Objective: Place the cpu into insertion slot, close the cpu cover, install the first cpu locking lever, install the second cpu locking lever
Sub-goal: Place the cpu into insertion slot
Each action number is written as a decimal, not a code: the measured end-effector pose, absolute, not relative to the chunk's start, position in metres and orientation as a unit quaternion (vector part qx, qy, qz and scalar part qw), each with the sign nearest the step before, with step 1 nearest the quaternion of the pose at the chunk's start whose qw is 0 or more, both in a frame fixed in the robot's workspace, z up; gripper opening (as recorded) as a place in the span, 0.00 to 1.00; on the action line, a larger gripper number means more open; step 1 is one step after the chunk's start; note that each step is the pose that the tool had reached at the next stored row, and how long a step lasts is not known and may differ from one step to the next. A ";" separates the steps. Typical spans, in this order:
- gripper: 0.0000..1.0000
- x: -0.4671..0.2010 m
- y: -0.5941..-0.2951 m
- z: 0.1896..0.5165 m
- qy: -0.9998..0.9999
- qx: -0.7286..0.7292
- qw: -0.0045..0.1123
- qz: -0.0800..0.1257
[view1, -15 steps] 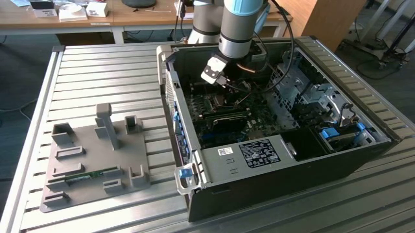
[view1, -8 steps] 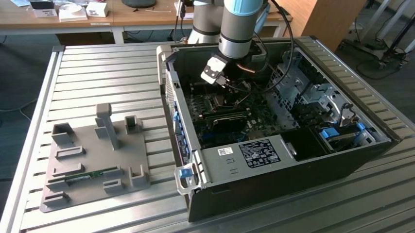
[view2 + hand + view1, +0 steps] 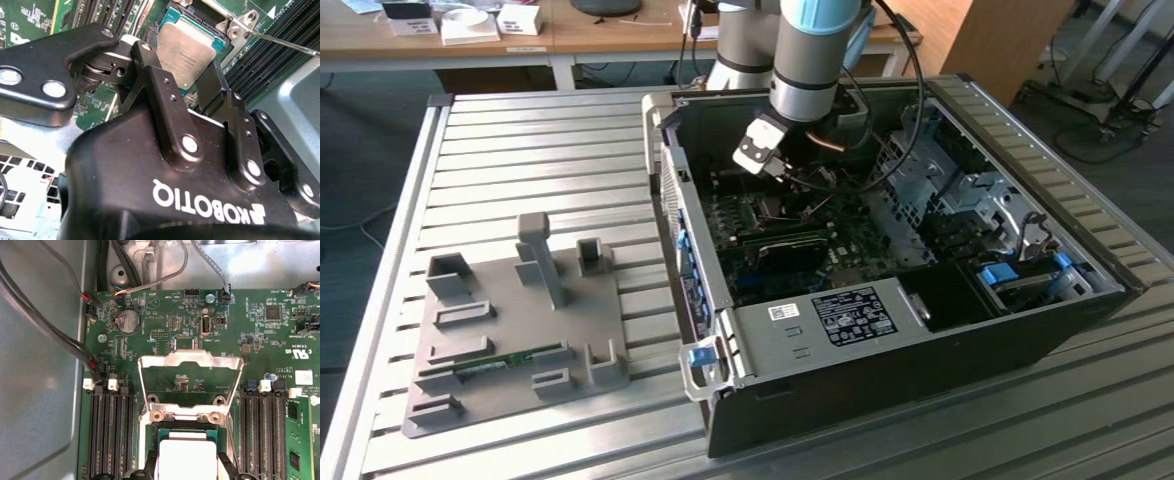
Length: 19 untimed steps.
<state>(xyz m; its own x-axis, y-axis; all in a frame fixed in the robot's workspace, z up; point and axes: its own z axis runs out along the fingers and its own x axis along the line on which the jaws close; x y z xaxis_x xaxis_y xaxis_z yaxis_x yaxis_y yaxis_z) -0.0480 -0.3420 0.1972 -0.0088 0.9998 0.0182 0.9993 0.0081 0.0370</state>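
My gripper (image 3: pixel 177 70) reaches down into the open computer case (image 3: pixel 854 370) over the motherboard. It is shut on the cpu (image 3: pixel 185 47), a silver-grey square chip held by two opposite edges between black fingers (image 3: pixel 155 75). The cpu (image 3: pixel 185 455) sits at the insertion slot (image 3: pixel 150 432), level with its metal rim; I cannot tell whether it is fully seated. The cpu cover (image 3: pixel 190 357) stands swung open beyond the slot, its window showing bare green board. A thin metal locking lever (image 3: pixel 280 42) lies unlatched beside the cover's hinge tab (image 3: pixel 245 22). The gripper (image 3: pixel 774 165) hangs below the arm.
Long black memory slots (image 3: pixel 110 430) flank the socket on both sides, with a green memory stick (image 3: pixel 300 440) fitted. Cables (image 3: pixel 50 330) run along the case wall. A grey fixture tray (image 3: pixel 520 330) on the slatted table holds a green stick (image 3: pixel 494 365).
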 end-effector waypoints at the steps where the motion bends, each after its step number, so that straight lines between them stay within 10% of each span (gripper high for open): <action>1: 0.54 -0.048 -0.342 0.197 0.710 0.704 0.007 0.019; 19: 0.54 -0.048 -0.342 0.195 0.710 0.704 0.006 0.020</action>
